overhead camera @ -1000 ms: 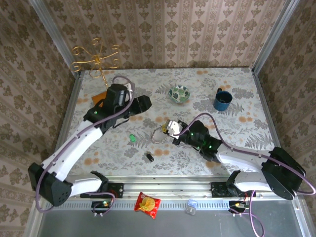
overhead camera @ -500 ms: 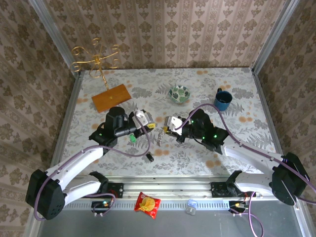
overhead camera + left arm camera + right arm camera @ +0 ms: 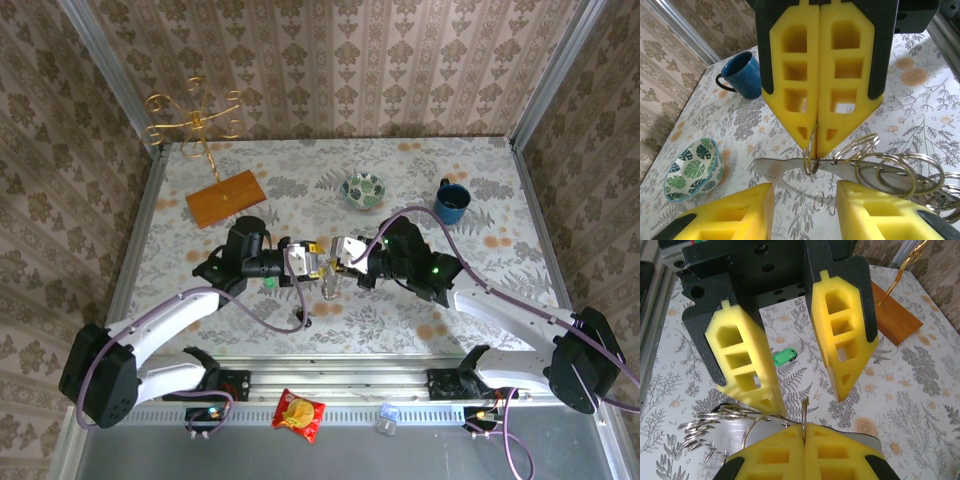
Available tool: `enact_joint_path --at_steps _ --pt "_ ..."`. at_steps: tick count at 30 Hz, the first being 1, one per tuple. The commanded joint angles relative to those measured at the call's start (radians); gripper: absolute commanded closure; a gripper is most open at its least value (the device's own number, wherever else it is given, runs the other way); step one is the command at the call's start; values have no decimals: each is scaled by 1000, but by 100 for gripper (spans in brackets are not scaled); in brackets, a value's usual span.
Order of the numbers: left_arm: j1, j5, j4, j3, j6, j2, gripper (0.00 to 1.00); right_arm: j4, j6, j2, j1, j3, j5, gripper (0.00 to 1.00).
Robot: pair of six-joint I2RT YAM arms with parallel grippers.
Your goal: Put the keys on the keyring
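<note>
Lying flat on the floral tabletop [image 3: 500, 290] toward its near edge, the green-headed key [image 3: 268, 281] and, nearer still, the black-headed key [image 3: 302, 318] sit loose. Over mid-table, the left gripper [image 3: 316, 262] spreads its yellow foam fingers apart around the keyring [image 3: 697, 426], a chain of thin silvery wire loops. The right gripper [image 3: 342, 254] pinches one loop between closed foam pads.

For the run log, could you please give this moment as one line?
left gripper: open at keyring | right gripper: shut on keyring | green key, black key: on table
</note>
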Motion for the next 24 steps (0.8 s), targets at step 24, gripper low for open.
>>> enact_joint_path --at_steps 24 --pt "-34 44 148 -13 -98 -5 100 17 -42 2 40 14 51 83"
